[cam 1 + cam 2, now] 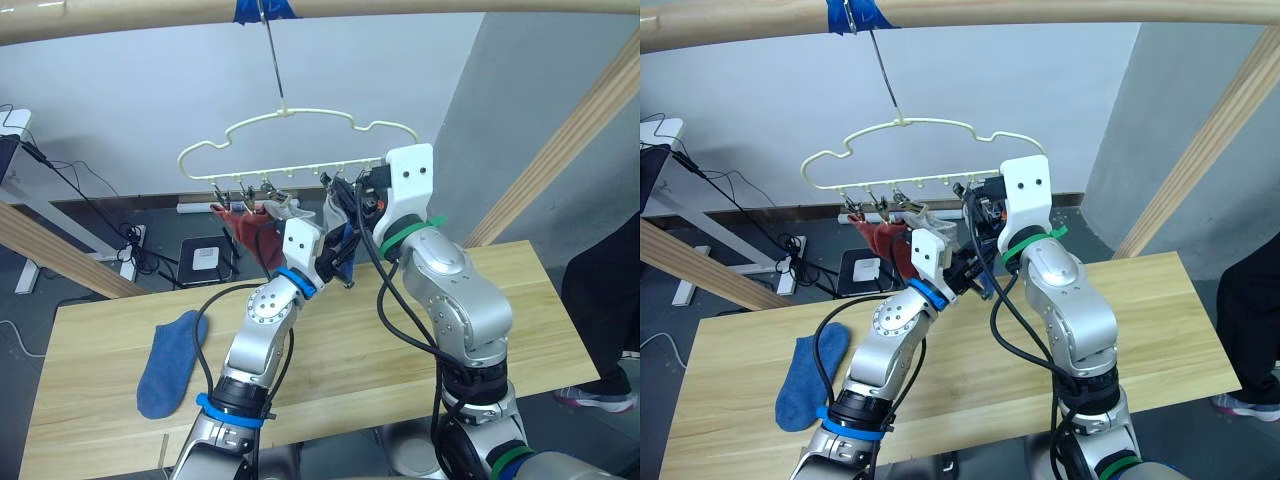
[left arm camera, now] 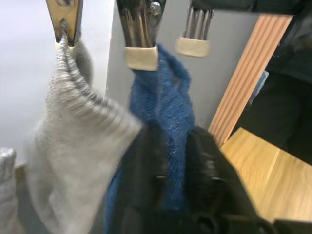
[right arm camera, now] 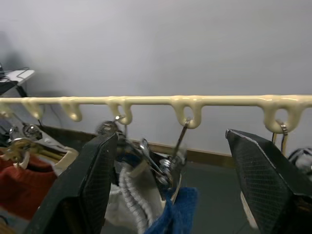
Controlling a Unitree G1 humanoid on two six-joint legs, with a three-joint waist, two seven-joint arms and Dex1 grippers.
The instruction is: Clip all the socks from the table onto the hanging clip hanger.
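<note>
The left gripper (image 2: 170,161) is clamped on a blue sock (image 2: 163,112) hanging from a clip (image 2: 140,29) of the hanger (image 1: 300,135), beside a grey sock (image 2: 78,141). The right gripper (image 3: 170,180) is spread wide at the bar. Another blue sock (image 1: 170,362) lies on the table (image 1: 360,350)
</note>
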